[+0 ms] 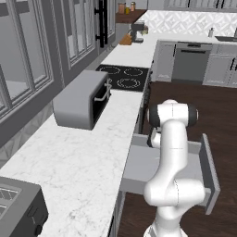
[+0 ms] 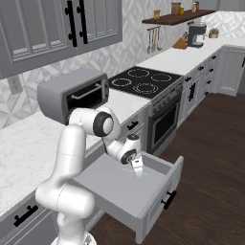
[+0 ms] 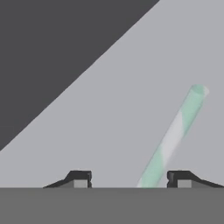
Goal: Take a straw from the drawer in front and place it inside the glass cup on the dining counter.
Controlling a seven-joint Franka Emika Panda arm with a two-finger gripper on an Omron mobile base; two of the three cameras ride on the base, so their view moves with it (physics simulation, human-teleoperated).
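The grey drawer point(image 2: 115, 190) stands pulled out from under the marble worktop, its flat front panel point(image 1: 210, 178) toward the room. My gripper point(image 2: 138, 171) reaches down into it, low over the grey bottom. In the hand view the straw point(image 3: 175, 133) is a thin stick striped pale green and white, lying slanted on the drawer floor. My gripper point(image 3: 129, 179) is open, and the straw's near end runs between the two dark fingertips point(image 3: 80, 178), closer to the right one. Neither tip touches it. The glass cup and the dining counter are out of view.
A grey toaster oven point(image 1: 81, 99) sits on the marble worktop point(image 1: 78, 162) behind the drawer. A black cooktop point(image 1: 124, 76) lies beyond it, a toaster point(image 1: 18, 210) stands at the near left, and dark wood floor point(image 2: 206, 162) spreads in front of the drawer.
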